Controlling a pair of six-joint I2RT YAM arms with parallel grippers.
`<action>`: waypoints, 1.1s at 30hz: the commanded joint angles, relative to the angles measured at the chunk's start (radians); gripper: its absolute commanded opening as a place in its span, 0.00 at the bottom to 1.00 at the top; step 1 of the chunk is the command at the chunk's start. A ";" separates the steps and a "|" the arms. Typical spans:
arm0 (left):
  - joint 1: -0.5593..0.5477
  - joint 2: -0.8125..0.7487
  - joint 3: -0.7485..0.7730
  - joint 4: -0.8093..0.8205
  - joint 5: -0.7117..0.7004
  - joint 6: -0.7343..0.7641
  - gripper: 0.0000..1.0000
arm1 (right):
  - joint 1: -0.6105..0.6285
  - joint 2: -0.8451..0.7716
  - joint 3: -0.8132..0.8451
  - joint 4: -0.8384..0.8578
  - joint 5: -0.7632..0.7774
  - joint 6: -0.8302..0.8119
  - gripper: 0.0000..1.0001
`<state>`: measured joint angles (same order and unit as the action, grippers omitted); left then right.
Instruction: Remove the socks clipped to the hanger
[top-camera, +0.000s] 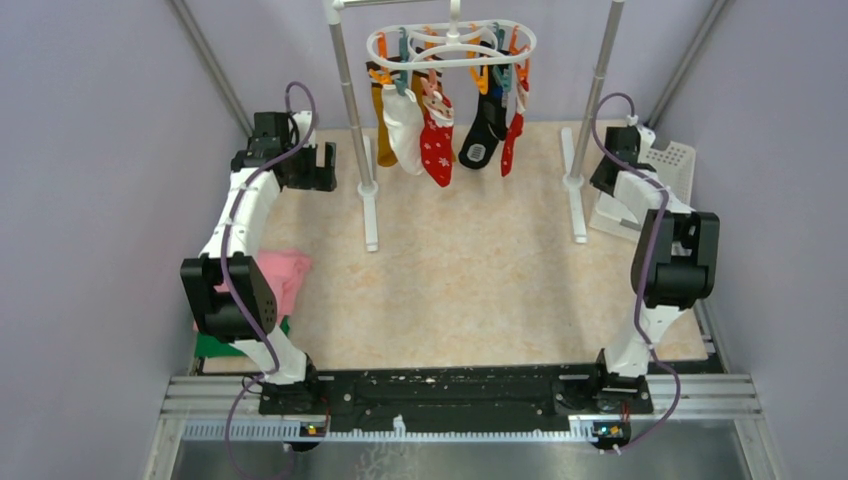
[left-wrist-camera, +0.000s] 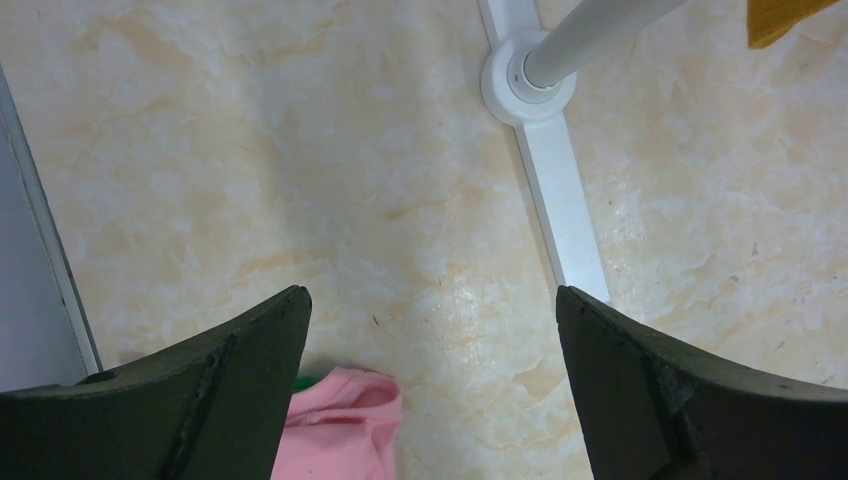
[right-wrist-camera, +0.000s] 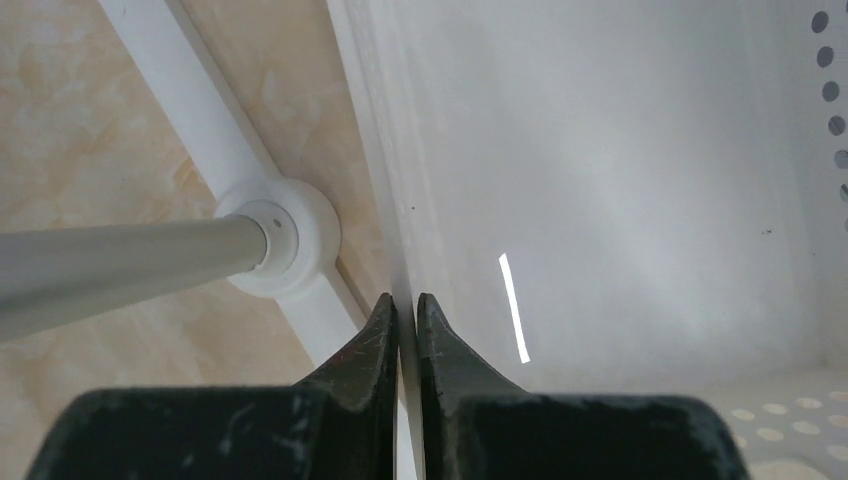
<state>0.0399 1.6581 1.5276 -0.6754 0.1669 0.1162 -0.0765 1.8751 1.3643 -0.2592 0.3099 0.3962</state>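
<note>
Spanning the marbled table, the white pole rack carried the hanger from its top bar. The socks — mustard, white, red snowflake, black, plain red — were all clipped in a row, dangling clear of the tabletop and well apart from both my arms. My right gripper sat at the far right, pinched to a sliver on what looked like the thin wall of the white mesh basket, just beside the rack's right foot. My left gripper hung spread wide, holding nothing, above the tabletop near the rack's left foot and a pink cloth. Done well, I judged, the step meant keeping the pinch on the basket's wall and moving the basket.
</note>
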 joint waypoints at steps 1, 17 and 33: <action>0.005 -0.024 0.016 -0.028 0.012 0.015 0.99 | -0.011 -0.149 -0.047 -0.041 0.075 0.064 0.00; 0.005 -0.053 0.068 -0.106 -0.033 -0.022 0.99 | 0.156 -0.776 -0.341 -0.345 0.134 0.218 0.00; 0.005 -0.061 0.063 -0.130 0.006 -0.014 0.99 | 0.923 -0.743 -0.363 -0.533 0.251 0.443 0.00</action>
<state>0.0399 1.6447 1.5585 -0.7967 0.1532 0.1032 0.6807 1.0981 1.0069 -0.7490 0.4911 0.7315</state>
